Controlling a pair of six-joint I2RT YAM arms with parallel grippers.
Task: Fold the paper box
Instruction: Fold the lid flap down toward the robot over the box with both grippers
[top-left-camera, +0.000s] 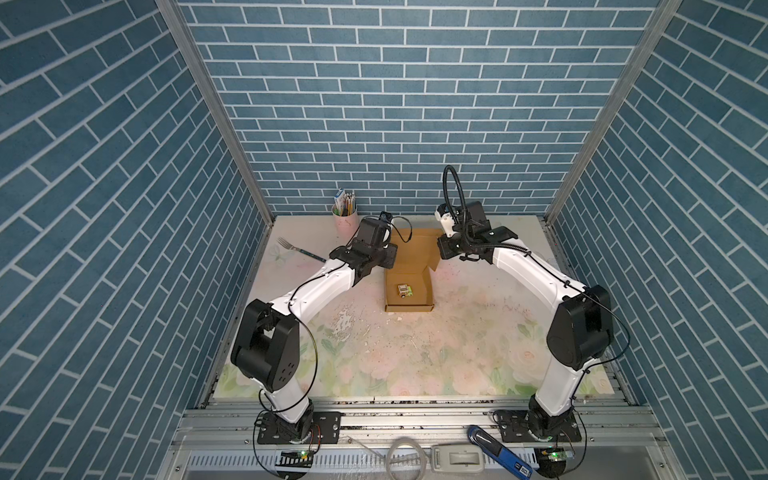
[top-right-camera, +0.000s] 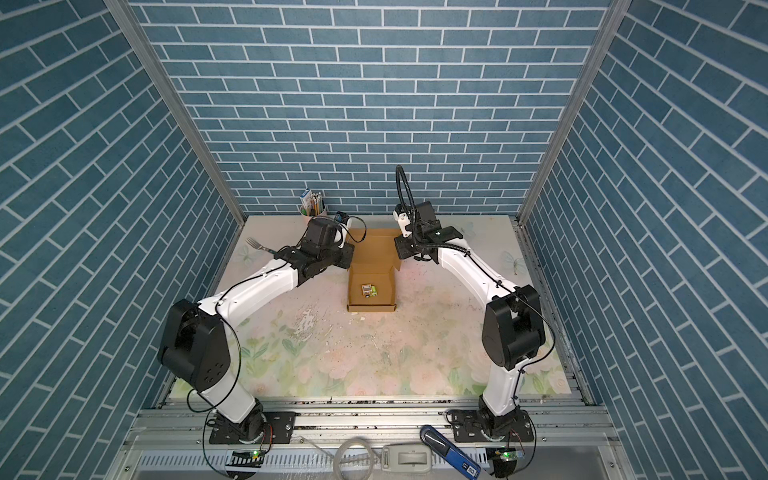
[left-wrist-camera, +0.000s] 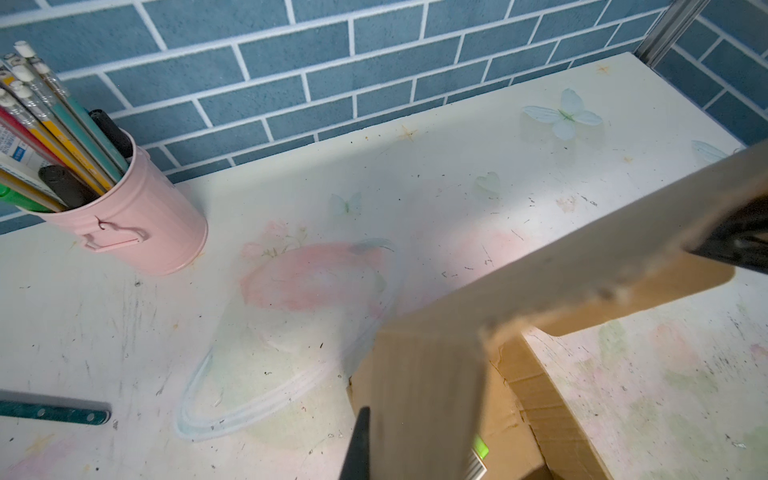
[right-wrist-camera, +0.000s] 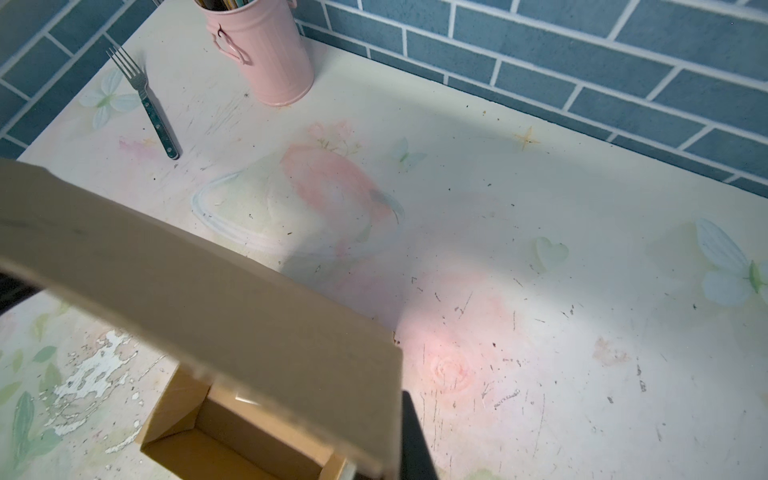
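Observation:
The paper box (top-left-camera: 420, 300) is brown cardboard and stands open at mid table, its lid (top-left-camera: 415, 249) raised at the back. A small greenish cube (top-left-camera: 404, 289) lies on its floor. My left gripper (top-left-camera: 390, 254) is at the lid's left edge and my right gripper (top-left-camera: 441, 249) at its right edge. In the left wrist view the lid (left-wrist-camera: 582, 249) runs between the jaws beside one dark finger (left-wrist-camera: 358, 449); the left gripper (left-wrist-camera: 415, 461) is shut on it. In the right wrist view the lid (right-wrist-camera: 208, 291) fills the jaws of the right gripper (right-wrist-camera: 374, 461), also shut on it.
A pink cup of pencils (top-left-camera: 345, 216) stands at the back left near the wall. A fork (top-left-camera: 299, 249) lies left of the left wrist. A blue tool (top-left-camera: 498, 451) rests on the front rail. Blue brick walls enclose three sides.

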